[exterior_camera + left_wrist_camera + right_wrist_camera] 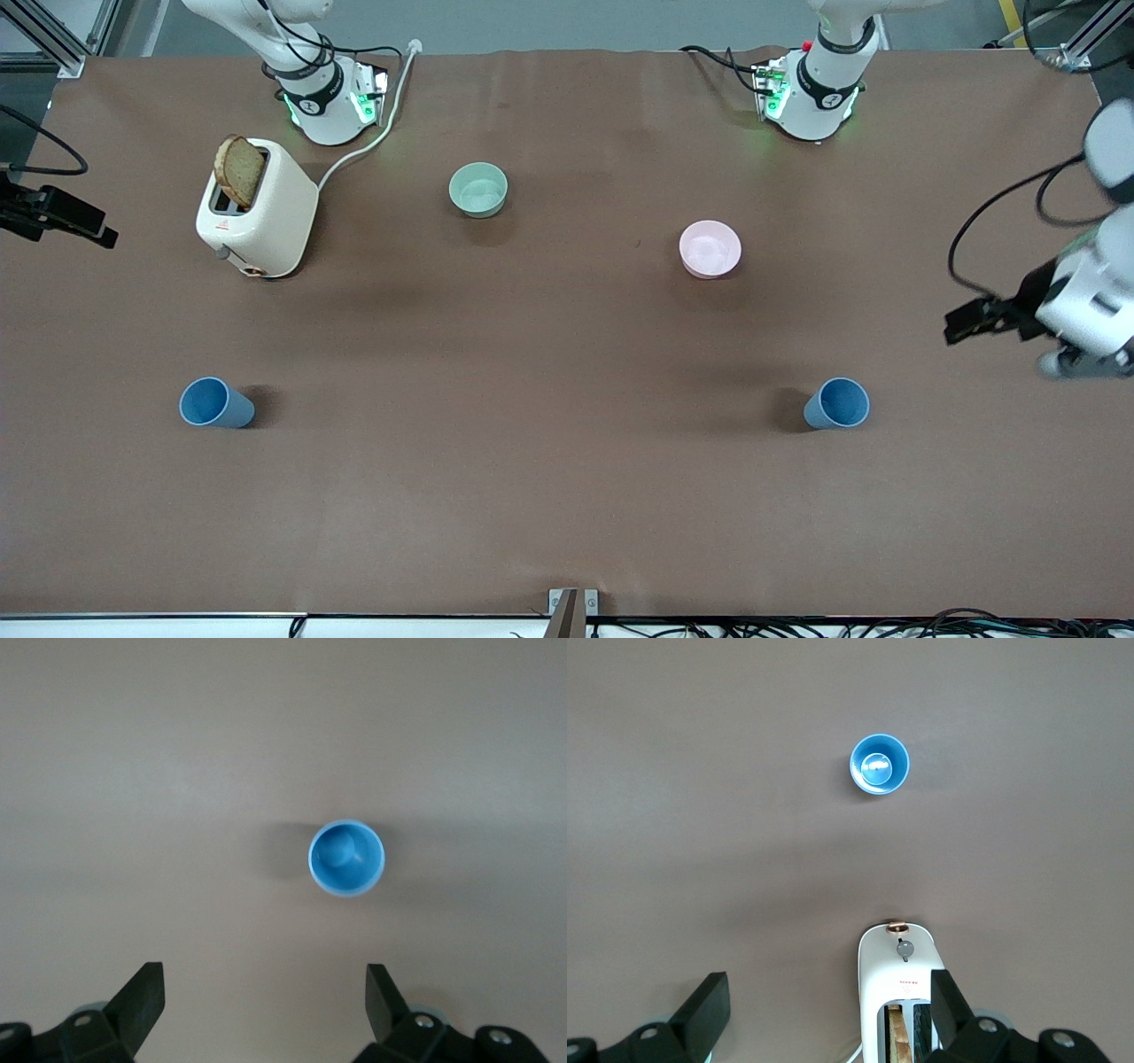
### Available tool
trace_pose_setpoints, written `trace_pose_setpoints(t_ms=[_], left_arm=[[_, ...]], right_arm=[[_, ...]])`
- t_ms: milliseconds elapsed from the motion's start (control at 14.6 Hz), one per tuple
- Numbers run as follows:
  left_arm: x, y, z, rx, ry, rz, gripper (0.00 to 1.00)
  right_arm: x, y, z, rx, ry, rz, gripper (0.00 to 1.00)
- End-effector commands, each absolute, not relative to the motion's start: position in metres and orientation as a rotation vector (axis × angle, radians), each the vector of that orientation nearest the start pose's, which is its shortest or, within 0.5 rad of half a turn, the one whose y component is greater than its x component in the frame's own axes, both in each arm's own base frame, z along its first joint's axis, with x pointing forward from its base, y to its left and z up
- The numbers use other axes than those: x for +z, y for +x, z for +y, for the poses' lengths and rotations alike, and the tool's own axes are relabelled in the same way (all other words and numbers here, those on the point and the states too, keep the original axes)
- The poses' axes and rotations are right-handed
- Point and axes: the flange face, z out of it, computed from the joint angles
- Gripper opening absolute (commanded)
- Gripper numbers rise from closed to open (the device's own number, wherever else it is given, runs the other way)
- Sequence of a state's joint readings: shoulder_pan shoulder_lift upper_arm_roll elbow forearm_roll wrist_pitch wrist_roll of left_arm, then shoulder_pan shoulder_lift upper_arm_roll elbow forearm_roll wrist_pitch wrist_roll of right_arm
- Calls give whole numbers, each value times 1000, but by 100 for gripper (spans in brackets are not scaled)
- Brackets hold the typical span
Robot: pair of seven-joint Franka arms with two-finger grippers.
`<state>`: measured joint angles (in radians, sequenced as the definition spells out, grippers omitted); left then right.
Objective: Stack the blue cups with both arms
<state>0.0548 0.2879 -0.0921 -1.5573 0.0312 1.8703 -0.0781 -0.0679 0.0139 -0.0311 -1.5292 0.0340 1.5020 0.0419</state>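
Across the whole scene runs a brown, matte, faintly creased table cover (pixel 567 496), with aluminium framing and loose cables showing at the room's edges. The largest thing on it is a cream toaster (pixel 259 211), rounded and glossy, standing near the right arm's base with a slice of brown bread (pixel 239 170) sticking up from one slot and a white cord trailing toward that base. The right gripper (pixel 824 1014) hangs high over the table at the right arm's end, its black fingers spread wide and holding nothing; from its wrist camera the toaster sits directly below it, with one blue cup (pixel 880 764) well apart past the toaster, upright, mouth up, nothing standing between. The left gripper (pixel 266 1010) hangs over the left arm's end of the table, fingers likewise wide apart and empty, though in the front view its tips are blurred and hard to read. Below and ahead of it stands the other blue cup (pixel 346 858), a small tapered matte tumbler, alone on bare cover. Between the arms' bases and the cups sit a pale green bowl (pixel 478 189) and a pink bowl (pixel 710 249), both round, smooth and well clear of either cup.
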Motion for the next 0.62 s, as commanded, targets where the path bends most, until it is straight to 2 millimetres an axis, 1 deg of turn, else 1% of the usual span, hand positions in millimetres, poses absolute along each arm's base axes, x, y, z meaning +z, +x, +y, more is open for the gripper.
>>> trace_pose_setpoints(t_ms=[0, 69, 137, 206, 275, 344, 481, 550], left_arm=[[434, 662, -19, -61, -3131, -41, 100], [411, 662, -19, -57, -3133, -40, 100], [391, 662, -19, -68, -3135, -40, 100], [371, 662, -20, -80, -3139, -36, 96], [354, 665, -21, -88, -3142, -35, 93], [338, 666, -24, -59, -3144, -31, 88], [318, 667, -28, -18, -3147, -22, 77], [309, 667, -30, 1, -3148, -17, 72]], right_arm=[[628, 550, -55, 64, -3090, 232, 100], [621, 552, -58, 74, -3097, 234, 100], [605, 553, -57, 105, -3100, 229, 100], [581, 554, -59, 129, -3101, 235, 100], [556, 555, -66, 132, -3106, 252, 100], [540, 557, -68, 131, -3115, 252, 100], [499, 566, -72, 118, -3148, 248, 100], [481, 573, -74, 104, -3153, 245, 100]])
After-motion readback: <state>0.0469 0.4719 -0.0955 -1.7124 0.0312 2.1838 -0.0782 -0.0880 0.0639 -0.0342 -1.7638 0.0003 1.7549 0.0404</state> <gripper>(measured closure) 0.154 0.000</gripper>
